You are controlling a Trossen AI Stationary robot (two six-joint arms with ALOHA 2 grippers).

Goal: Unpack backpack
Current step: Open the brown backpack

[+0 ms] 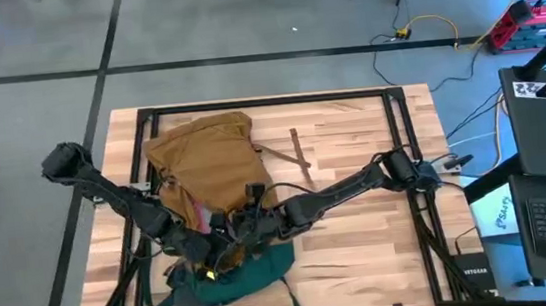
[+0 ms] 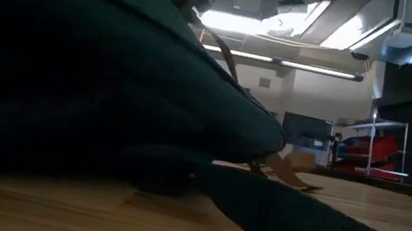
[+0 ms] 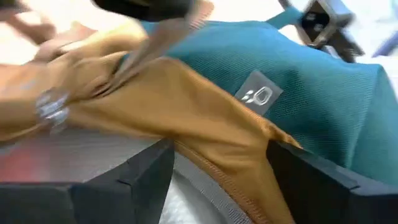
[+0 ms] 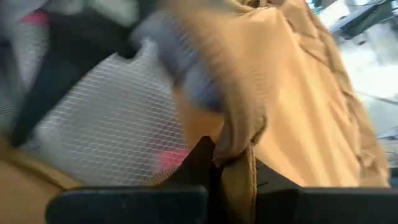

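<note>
Backpack [image 1: 208,159] lies flat on the counter [image 1: 363,255], tan body toward the far edge, teal base toward the near edge, both arms meeting at its opening. Right end effector [image 4: 233,165] clenched on a fold of tan fabric at the opening rim. Left end effector [image 3: 217,186] fingers spread, the tan edge running between them, not pinched. Step looks like holding the mouth open; best to lift the rim up and away so the left can reach inside without snagging the lining. Inside: grey lining, white mesh with something pink, unidentifiable.
</note>
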